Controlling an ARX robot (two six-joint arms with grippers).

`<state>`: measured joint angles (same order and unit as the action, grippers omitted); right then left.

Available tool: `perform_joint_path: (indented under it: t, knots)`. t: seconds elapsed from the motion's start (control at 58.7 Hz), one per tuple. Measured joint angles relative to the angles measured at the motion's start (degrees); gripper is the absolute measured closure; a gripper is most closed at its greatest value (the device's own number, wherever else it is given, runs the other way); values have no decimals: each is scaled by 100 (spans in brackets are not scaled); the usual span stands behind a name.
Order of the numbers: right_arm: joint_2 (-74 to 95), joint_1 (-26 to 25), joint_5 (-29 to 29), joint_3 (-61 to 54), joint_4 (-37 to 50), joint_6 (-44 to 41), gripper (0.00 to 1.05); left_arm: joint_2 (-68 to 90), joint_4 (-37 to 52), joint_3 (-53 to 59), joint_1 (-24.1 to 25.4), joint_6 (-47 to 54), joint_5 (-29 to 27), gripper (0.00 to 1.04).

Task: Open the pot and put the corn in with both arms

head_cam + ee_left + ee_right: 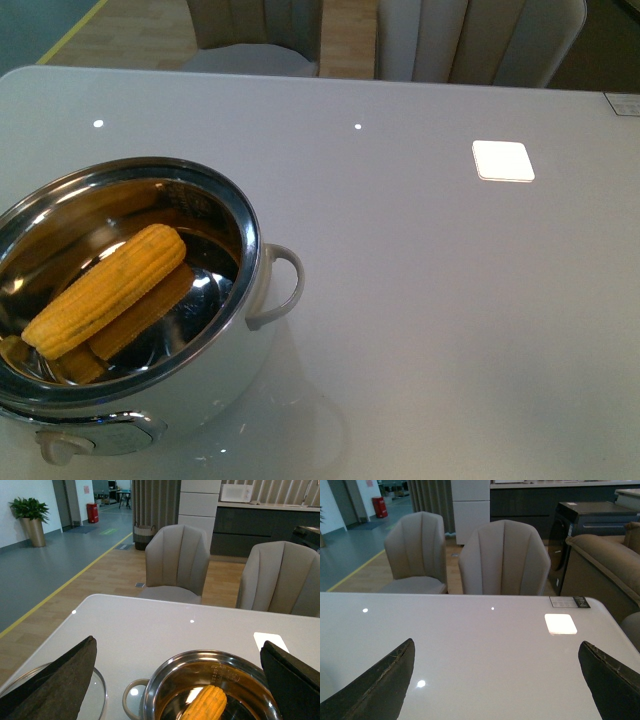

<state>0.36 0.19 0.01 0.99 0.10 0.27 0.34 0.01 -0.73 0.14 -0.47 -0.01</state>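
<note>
White glossy table. Front view: pot uncovered, corn lying inside, neither arm visible. Left wrist view: left gripper spread wide, empty, above the pot; glass lid rests beside it. Right wrist view: right gripper wide open, empty, over bare table. Risk: a descending left finger could clip the rim.

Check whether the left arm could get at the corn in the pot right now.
Probably yes: the pot is uncovered, the corn lies exposed inside, and the left gripper is open above with nothing between.
</note>
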Motion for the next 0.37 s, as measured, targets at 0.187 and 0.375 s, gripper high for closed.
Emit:
perform_joint_path:
  t: [0.187, 0.375]
  knots:
    - [0, 0, 0, 0, 0, 0, 9, 0, 0, 0, 0, 0, -2, 7]
    - [0, 0, 0, 0, 0, 0, 9, 0, 0, 0, 0, 0, -2, 7]
